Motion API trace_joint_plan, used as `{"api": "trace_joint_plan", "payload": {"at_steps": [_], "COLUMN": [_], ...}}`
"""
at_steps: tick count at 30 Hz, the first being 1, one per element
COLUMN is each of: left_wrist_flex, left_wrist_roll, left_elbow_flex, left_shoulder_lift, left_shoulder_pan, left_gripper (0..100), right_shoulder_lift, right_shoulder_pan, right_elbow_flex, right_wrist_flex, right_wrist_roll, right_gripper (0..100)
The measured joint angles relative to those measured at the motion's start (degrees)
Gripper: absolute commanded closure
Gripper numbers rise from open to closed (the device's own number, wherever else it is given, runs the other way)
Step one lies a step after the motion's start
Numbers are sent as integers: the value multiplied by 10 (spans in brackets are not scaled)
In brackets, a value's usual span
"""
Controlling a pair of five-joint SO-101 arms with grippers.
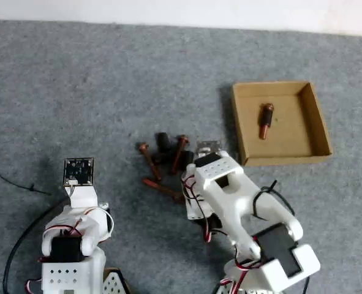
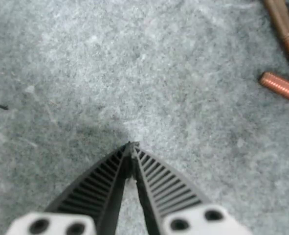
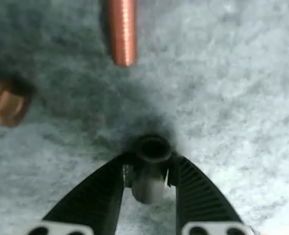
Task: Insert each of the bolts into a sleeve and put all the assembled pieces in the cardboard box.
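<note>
bolts [image 1: 150, 162], 3 copper-coloured ones, lie loose near the middle of the grey surface [image 1: 76, 79], with a loose sleeve [image 1: 163, 142] among them. the right gripper [image 3: 149, 166] is just beside this cluster, its jaws part open around a black sleeve [image 3: 152, 148]. the cardboard box [image 1: 282, 160] sits toward the far right corner and holds 1 assembled piece [image 1: 265, 120]. the left gripper [image 2: 131, 149] hangs over bare surface toward the near left corner, jaws pressed together on nothing.
</note>
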State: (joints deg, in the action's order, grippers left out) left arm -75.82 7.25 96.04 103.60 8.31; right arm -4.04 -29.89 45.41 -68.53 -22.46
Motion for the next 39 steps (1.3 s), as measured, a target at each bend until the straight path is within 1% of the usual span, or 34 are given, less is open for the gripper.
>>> {"api": "trace_joint_plan", "payload": {"at_steps": [2, 5, 6, 8, 12, 21, 27, 30, 33, 35, 39], "left_wrist_flex": [0, 0, 0, 0, 0, 0, 0, 0, 0, 0, 0], "left_wrist_roll": [0, 0, 0, 0, 0, 0, 0, -1, -1, -1, -1], "left_elbow_flex": [0, 0, 0, 0, 0, 0, 0, 0, 0, 0, 0], "left_shoulder_lift": [0, 0, 0, 0, 0, 0, 0, 0, 0, 0, 0], "left_shoulder_pan": [0, 0, 0, 0, 0, 0, 0, 0, 0, 0, 0], "left_gripper": [991, 991, 991, 991, 991, 991, 991, 991, 991, 991, 991], "right_shoulder_lift": [7, 24, 25, 26, 26, 26, -73, -152, -229, -277, -353], "right_shoulder_pan": [0, 0, 3, 4, 4, 4, 3, 15, 37, 57, 84], "right_elbow_flex": [-2, -2, -2, -2, -2, -3, -20, -25, -25, -3, 92], "right_wrist_flex": [2, 3, 3, 3, 3, -3, 0, 1, 29, 64, 164], "right_wrist_roll": [0, 0, 0, 5, 47, 60, 60, 61, 65, 94, 183], "right_gripper": [896, 971, 980, 974, 994, 993, 993, 993, 993, 993, 993]}}
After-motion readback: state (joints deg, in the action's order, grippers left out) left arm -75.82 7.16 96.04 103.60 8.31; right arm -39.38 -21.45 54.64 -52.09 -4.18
